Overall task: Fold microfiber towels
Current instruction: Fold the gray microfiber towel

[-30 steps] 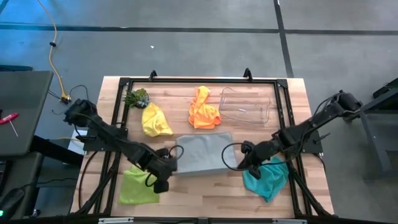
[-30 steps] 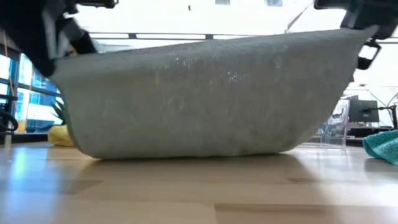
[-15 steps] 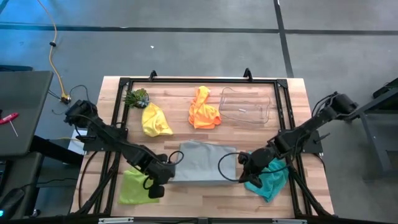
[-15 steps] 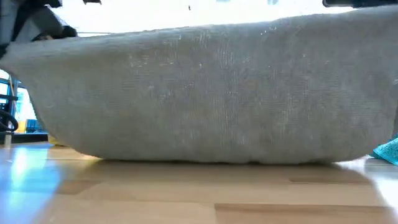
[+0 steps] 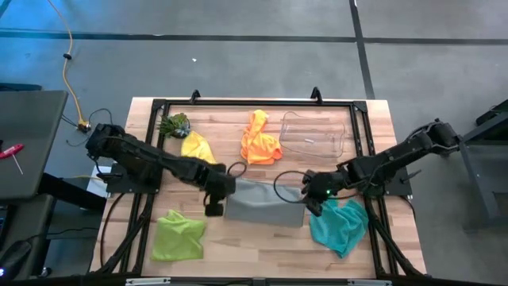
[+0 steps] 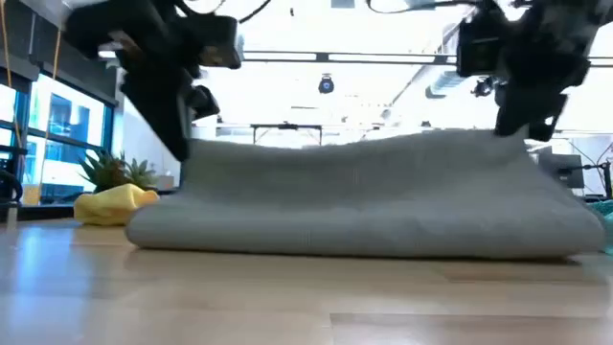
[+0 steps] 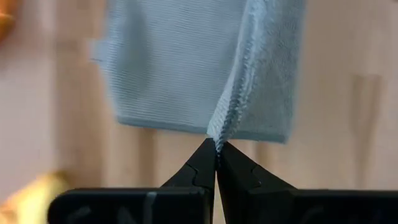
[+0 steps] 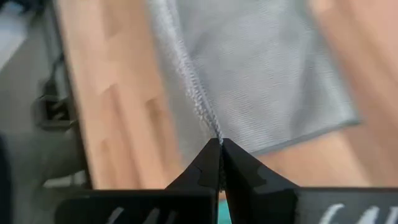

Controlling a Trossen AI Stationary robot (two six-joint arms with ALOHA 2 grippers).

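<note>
Both tools, left tool (image 5: 225, 184) and right tool (image 5: 311, 191), clamped on grey towel (image 5: 263, 206) edge, just carried it back over itself. First fold nearly laid mid-worktop (image 5: 262, 238), release next I'd guess

The grey towel (image 5: 264, 207) lies at the middle of the bench, doubled over into a flat band, its upper edge pinched at both ends. The yellow towel (image 5: 195, 148) sits crumpled toward the far left, the orange towel (image 5: 260, 141) bunched at far centre. The lime green towel (image 5: 178, 235) lies rumpled near the front left, the teal towel (image 5: 340, 224) heaped front right.
</note>
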